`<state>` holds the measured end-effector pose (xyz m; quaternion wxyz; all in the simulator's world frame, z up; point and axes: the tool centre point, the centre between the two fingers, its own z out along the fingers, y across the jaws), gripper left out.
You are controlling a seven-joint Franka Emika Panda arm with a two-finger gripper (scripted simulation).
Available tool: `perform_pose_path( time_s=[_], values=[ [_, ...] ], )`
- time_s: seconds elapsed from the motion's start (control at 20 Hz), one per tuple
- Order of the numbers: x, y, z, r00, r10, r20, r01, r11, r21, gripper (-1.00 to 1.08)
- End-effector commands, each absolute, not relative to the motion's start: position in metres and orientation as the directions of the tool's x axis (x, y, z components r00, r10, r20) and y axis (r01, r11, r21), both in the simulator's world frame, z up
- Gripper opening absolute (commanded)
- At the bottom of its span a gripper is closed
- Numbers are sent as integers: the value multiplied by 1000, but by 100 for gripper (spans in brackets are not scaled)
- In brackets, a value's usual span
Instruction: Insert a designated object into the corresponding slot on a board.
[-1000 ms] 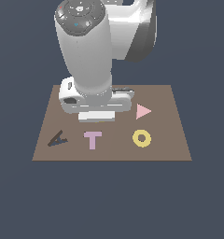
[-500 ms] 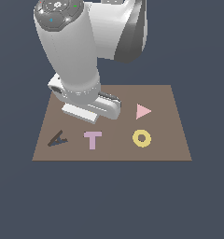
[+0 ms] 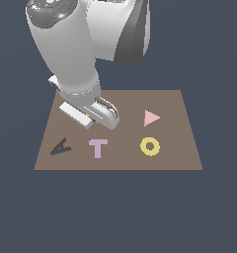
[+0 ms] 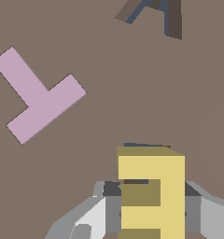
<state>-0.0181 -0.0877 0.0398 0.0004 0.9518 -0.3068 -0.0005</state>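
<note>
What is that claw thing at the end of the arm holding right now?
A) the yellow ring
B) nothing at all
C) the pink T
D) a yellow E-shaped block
D: in the wrist view the yellow E block sits clamped between the fingers of the end effector, while the pink T and the yellow ring lie untouched on the board.

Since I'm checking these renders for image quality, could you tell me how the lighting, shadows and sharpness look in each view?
Exterior view: flat, even light, no glare on the board; the arm shows soft shading and the hand is visible. Wrist view: sharp, no blur; the yellow E has a lit face and darker inner faces, and it sits between the hand's grey fingers; the T is evenly lit, without a visible shadow.
</note>
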Motion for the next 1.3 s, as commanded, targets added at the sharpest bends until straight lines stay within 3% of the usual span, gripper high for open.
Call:
perform_pose_path(
  time_s=[0.0,0.8,0.85,1.25],
  values=[
    [-20,-90,40,789,-614,-1,-614,-789,1,-100],
    [-22,-91,30,769,-640,-2,-640,-769,1,-100],
    [-22,-91,30,769,-640,-2,-640,-769,1,100],
    [-22,-91,30,769,-640,-2,-640,-769,1,100]
  ],
)
